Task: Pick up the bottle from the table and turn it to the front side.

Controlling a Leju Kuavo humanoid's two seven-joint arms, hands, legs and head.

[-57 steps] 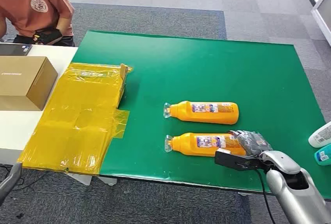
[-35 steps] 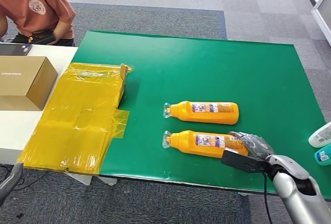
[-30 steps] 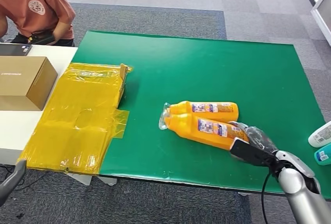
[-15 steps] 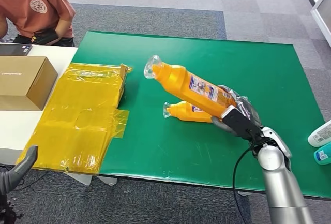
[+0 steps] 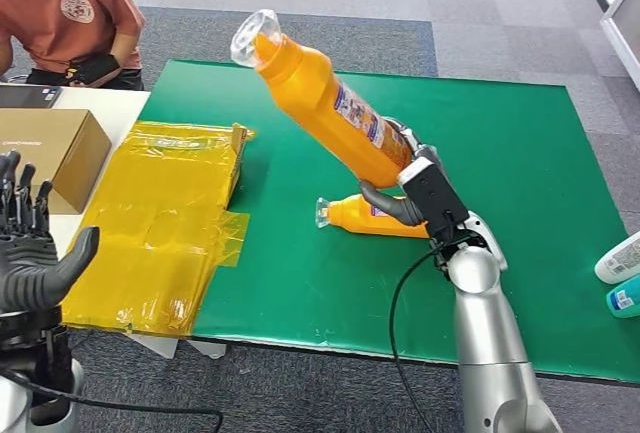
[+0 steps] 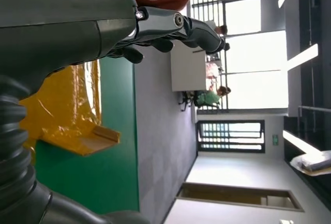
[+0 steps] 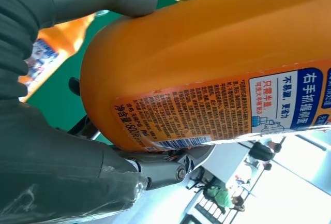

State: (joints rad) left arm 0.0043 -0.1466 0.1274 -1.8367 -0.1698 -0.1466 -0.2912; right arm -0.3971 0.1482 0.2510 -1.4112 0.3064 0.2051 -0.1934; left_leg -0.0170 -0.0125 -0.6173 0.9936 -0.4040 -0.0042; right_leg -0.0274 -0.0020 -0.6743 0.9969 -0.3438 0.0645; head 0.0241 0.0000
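My right hand (image 5: 413, 185) has lifted one orange bottle (image 5: 326, 103) clear of the green mat (image 5: 490, 143) since half a second ago, raising it steeper and higher, its clear cap (image 5: 253, 33) now pointing up and away over the mat's far edge. My fingers (image 5: 381, 201) are wrapped around the bottle's base, thumb on one side and the rest on the other, its printed label (image 7: 250, 105) facing the right wrist camera. My left hand (image 5: 30, 253), low at the frame's corner before, has risen beside the counter (image 5: 23, 243), fingers spread apart and holding nothing.

Two orange bottles in all: the one I hold, and a second orange bottle (image 5: 362, 216) lying on its side on the mat just beneath it, cap to my left, unmoved. At the mat's right edge lie one white bottle (image 5: 619, 260) and one teal bottle (image 5: 625, 298). One yellow plastic bag (image 5: 158, 223) spreads across the mat's left end, one cardboard box (image 5: 53, 148) beside it. One person in an orange shirt (image 5: 72, 8) sits at the far corner.
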